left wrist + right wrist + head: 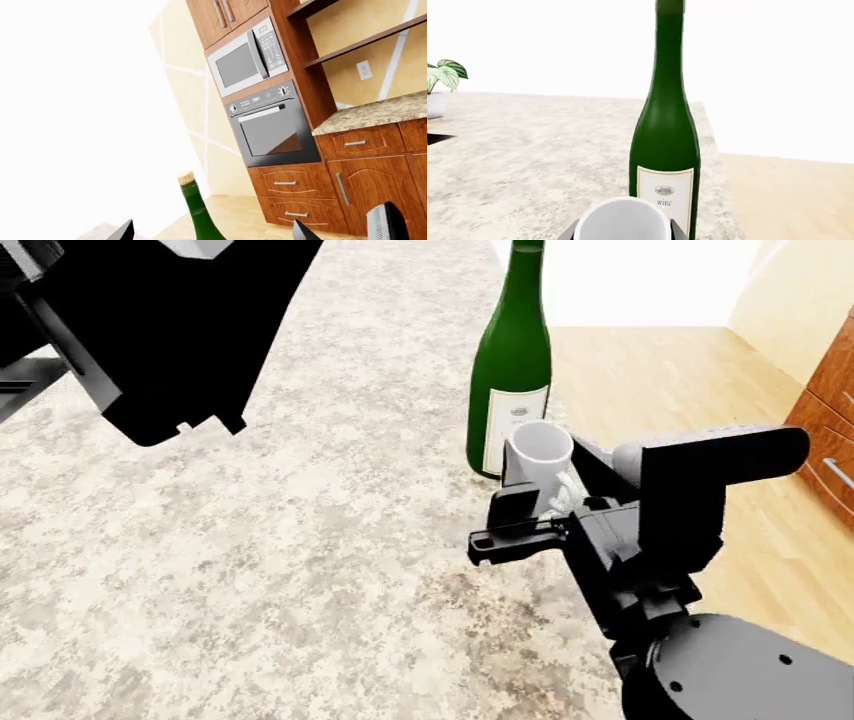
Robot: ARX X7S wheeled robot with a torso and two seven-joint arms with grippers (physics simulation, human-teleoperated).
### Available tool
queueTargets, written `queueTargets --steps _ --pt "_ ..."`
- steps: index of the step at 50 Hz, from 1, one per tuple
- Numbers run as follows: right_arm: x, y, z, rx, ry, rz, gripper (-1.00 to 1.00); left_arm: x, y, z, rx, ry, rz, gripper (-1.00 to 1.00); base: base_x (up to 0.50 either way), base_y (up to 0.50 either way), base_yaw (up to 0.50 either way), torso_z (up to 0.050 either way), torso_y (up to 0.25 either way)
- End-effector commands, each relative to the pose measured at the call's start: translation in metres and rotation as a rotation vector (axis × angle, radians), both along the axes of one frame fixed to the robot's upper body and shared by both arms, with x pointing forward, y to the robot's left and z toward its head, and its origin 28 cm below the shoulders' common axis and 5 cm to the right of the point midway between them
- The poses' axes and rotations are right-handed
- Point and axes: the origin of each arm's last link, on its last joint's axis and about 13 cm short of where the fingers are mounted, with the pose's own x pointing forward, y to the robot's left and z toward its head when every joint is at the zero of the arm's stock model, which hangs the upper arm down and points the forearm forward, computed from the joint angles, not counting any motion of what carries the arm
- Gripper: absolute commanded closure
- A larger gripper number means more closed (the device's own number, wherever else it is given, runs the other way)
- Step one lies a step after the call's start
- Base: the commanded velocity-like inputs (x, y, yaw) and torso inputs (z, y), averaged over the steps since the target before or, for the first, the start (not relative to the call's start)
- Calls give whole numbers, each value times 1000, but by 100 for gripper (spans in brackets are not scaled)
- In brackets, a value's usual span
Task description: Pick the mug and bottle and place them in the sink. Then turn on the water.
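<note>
Mug (538, 452), white, stands upright on the speckled stone counter (267, 540), touching or just in front of the base of the bottle (511, 370). Right gripper (545, 508) sits right at the mug; in the right wrist view the mug's open rim (622, 220) lies between two dark finger edges, one either side. Whether the fingers actually press the mug wall: cannot tell. Handle not clearly seen.

Bottle upright, dark green, cream label facing the right wrist camera, near the counter's edge; wood floor (667, 380) beyond it.

Left arm raised high at the head view's upper left; in the left wrist view its gripper (213, 231) shows only as dark fingertips set well apart, bottle neck and cork (186, 177) between them in that view, not touching.

Potted plant (440, 85) far off on the counter. Built-in oven (273, 127) and microwave (247, 57) in wood cabinets.
</note>
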Motion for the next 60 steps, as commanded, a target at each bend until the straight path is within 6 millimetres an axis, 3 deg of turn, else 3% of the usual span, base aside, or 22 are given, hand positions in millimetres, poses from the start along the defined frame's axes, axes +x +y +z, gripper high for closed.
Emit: queueTargets --steps 1,7,12,21,33,60 --pt "-49 -31 29 -74 -142 -68 100 14 -13 -4 12 28 -40 -100 0 0 0 0 0" --pt "-58 -50 39 -79 -172 -161 100 26 -21 -9 16 61 -69 -100 0 0 0 0 0" --pt "-63 -65 48 -70 -202 -231 100 46 -29 -18 4 112 -91 -100 0 0 0 0 0" --pt "-66 -77 53 -41 -235 -316 100 78 -44 -28 12 185 -99 -100 0 0 0 0 1" --pt "-70 -84 56 -8 -260 -368 100 96 -59 -41 1 368 -138 -100 0 0 0 0 0" --pt "-68 -84 51 20 -256 -377 100 132 -84 -50 14 443 -101 -100 0 0 0 0 0"
